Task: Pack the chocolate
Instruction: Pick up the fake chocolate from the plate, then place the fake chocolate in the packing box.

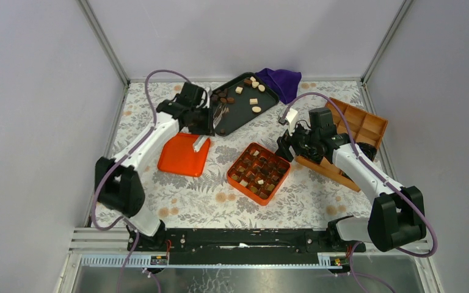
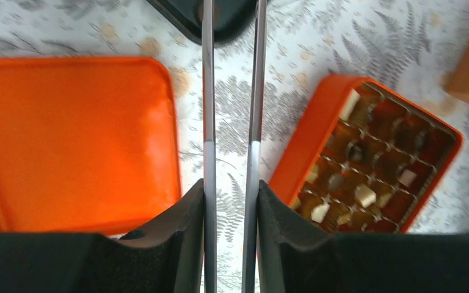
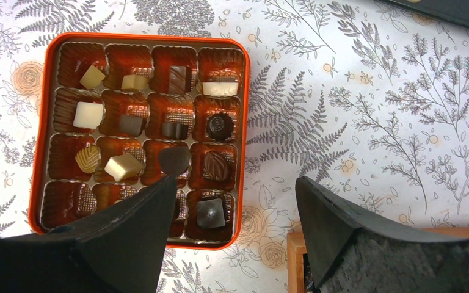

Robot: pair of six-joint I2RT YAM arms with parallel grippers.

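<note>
Loose chocolate (image 1: 254, 101) pieces, brown and cream, lie on the black tray (image 1: 235, 119) at the back. More chocolate (image 3: 220, 126) sits in the cells of the orange box (image 1: 258, 173) (image 3: 38, 122) (image 2: 305, 146). My left gripper (image 1: 204, 130) (image 2: 231, 189) is shut on metal tongs (image 2: 207, 91) whose two blades reach toward the tray's near corner. Their tips run out of the left wrist view. My right gripper (image 1: 284, 146) (image 3: 237, 174) hangs open and empty just right of the orange box, its left finger over the box's edge cells.
The orange lid (image 1: 183, 155) (image 2: 73, 140) lies flat left of the box, under my left wrist. A wooden divided box (image 1: 354, 137) stands at the right, beneath my right arm. A purple cloth (image 1: 279, 82) lies behind the tray.
</note>
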